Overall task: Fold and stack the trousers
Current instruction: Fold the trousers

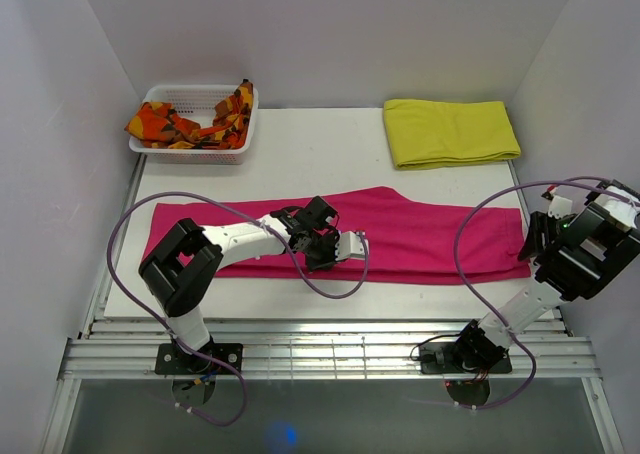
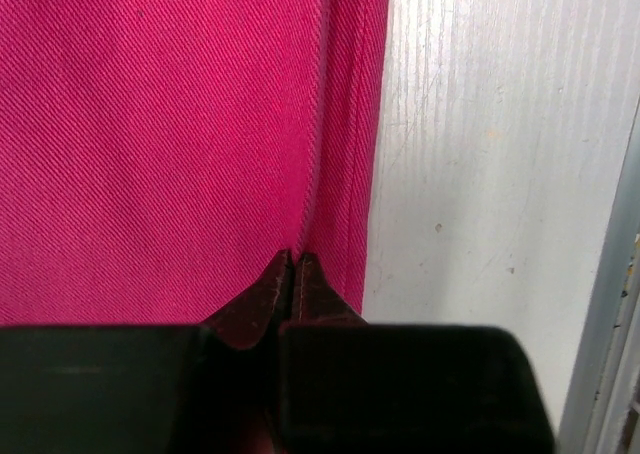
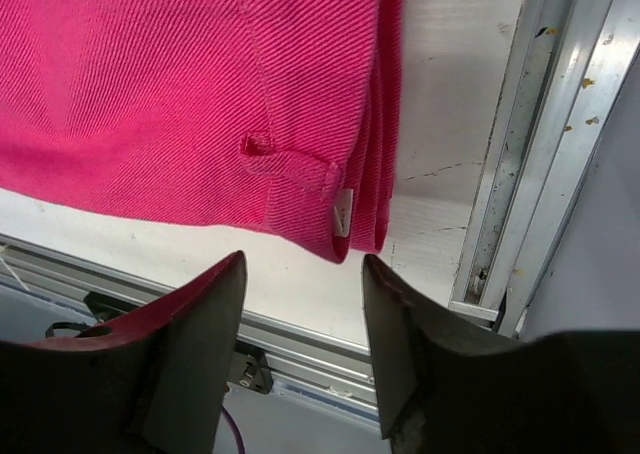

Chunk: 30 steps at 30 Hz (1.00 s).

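Left pincer [image 2: 292, 262], right pincer [image 3: 303, 274], one pair of trousers [image 1: 430, 236]

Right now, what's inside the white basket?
An orange-and-red patterned cloth fills the basket, draping over its rim. Whatever lies under the cloth is covered.

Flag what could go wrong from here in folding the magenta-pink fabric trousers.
1. The left gripper is shut at the near edge seam of the magenta-pink fabric trousers; it may pinch only one layer, or none.
2. The right gripper is open short of the labelled corner; lifting unevenly could skew the fold.
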Each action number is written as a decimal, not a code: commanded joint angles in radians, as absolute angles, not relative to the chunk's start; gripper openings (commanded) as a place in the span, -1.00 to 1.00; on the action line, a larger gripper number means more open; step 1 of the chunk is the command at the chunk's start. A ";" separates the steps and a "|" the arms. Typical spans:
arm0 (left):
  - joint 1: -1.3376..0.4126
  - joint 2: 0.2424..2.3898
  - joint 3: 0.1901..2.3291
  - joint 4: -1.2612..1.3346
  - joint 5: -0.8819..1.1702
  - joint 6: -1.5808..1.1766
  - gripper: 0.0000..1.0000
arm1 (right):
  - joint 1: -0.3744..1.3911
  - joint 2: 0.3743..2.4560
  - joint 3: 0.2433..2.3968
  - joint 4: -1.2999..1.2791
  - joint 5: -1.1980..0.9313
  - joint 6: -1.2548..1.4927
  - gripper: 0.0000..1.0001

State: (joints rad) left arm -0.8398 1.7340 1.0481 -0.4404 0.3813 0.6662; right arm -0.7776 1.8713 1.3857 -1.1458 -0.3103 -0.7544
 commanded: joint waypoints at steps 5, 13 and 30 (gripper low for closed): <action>-0.845 1.714 1.066 -0.446 0.393 0.661 -1.00 | -0.810 1.939 1.428 -1.100 -0.379 -0.744 -0.62; -0.845 1.631 1.048 -0.463 0.373 0.652 -1.00 | -0.813 1.855 1.540 -1.255 -0.472 -0.818 -0.85; -0.847 1.660 0.879 -0.460 0.385 0.695 -1.00 | -0.917 1.890 1.313 -1.106 -0.316 -0.885 -0.85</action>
State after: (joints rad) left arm -0.8410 1.6390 0.9077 -0.4351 0.3790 0.6899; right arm -0.8257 1.8545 1.3125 -1.1568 -0.3275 -0.8597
